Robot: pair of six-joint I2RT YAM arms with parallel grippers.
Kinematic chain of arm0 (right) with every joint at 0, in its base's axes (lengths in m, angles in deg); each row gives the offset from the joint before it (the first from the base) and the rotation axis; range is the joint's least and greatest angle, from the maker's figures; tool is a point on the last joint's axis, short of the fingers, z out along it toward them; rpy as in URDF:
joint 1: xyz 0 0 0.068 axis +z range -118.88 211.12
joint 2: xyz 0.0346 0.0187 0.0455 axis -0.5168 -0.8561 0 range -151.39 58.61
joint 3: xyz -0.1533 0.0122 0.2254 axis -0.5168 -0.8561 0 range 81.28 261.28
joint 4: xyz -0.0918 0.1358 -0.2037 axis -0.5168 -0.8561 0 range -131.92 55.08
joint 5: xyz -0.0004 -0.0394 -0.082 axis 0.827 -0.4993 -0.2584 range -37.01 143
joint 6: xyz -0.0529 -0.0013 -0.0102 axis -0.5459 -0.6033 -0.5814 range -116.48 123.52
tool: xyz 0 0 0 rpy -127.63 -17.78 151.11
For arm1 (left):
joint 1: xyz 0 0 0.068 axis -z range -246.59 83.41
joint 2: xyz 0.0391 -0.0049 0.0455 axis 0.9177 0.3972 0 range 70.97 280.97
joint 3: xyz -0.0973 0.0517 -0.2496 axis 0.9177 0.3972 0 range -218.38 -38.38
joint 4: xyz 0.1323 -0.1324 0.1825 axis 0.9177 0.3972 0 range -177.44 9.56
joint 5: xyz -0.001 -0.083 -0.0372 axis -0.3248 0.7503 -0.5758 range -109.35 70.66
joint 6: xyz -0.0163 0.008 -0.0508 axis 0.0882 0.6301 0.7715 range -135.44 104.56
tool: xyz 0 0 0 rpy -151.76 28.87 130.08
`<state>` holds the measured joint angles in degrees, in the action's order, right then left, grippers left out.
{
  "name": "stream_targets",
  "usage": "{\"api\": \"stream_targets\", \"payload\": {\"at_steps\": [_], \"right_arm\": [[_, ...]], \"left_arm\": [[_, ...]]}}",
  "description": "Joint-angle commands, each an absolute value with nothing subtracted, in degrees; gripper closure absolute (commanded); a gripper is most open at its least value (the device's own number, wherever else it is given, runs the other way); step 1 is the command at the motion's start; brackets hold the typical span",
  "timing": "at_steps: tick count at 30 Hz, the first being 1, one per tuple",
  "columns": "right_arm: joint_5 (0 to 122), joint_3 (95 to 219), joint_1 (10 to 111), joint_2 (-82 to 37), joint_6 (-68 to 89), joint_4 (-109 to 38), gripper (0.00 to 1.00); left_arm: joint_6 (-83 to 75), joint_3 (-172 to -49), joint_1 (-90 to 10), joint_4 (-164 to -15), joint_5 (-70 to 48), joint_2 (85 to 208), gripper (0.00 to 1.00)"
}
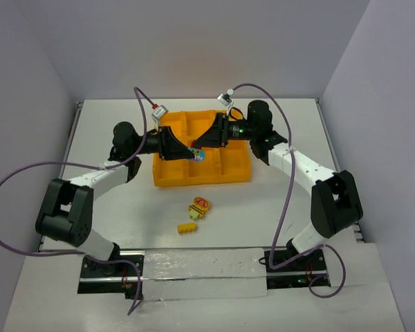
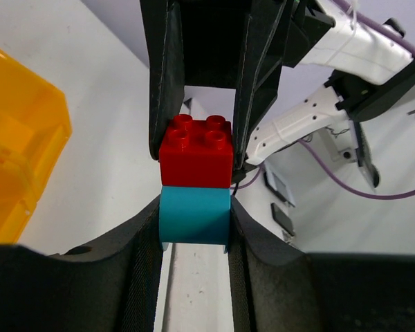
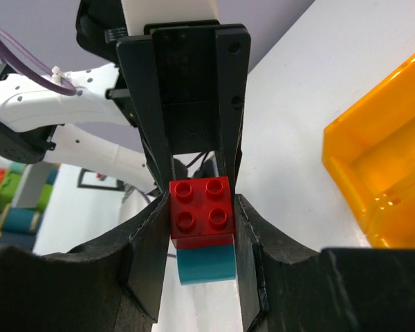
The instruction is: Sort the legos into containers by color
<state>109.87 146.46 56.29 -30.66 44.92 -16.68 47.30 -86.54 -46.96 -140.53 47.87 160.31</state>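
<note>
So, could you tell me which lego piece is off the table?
The red-and-teal stack, clamped by both arms' fingers above the tray; the yellow brick and yellow-red cluster lie on the table.

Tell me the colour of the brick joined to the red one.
Teal-blue brick; left wrist view shows it best.

White table (image 1: 277, 207) beneath left gripper (image 1: 191, 153) and right gripper (image 1: 199, 145), pale grey walls (image 1: 194, 48) beyond and on both sides of them, white taped strip (image 1: 207, 280) and black rail (image 1: 159, 254) well behind them, blurred green and teal objects (image 3: 7, 200) far beyond right gripper.
</note>
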Motion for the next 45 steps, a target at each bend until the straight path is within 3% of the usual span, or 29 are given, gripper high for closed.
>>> {"api": "stream_targets", "payload": {"at_steps": [1, 17, 20, 25, 28, 32, 45], "right_arm": [[115.40, 145.62, 56.43, -33.06, 50.90, -11.19, 1.00], [114.66, 150.28, 53.73, -35.72, 48.60, -16.64, 1.00], [107.95, 154.40, 53.27, -35.41, 40.53, -32.08, 1.00], [81.34, 160.73, 53.44, -35.43, 29.55, -49.57, 1.00], [66.72, 160.95, 53.53, -35.47, 28.68, -52.07, 1.00], [56.24, 159.73, 54.24, -35.97, 27.92, -52.81, 1.00], [55.97, 162.33, 63.10, -44.03, 26.46, -53.02, 1.00]], "left_arm": [[28.83, -90.41, -47.35, -120.14, 44.35, 154.78, 1.00], [23.42, -90.12, -47.95, -110.64, 43.50, 153.48, 1.00], [21.81, -90.30, -48.15, -107.33, 42.60, 152.73, 1.00], [15.76, -92.51, -50.15, -91.07, 34.90, 151.30, 1.00], [13.98, -92.93, -51.59, -84.40, 28.78, 149.42, 1.00], [13.44, -95.30, -51.83, -77.51, 17.79, 147.42, 1.00], [17.95, -101.74, -51.83, -71.98, 0.04, 145.25, 1.00]]}}
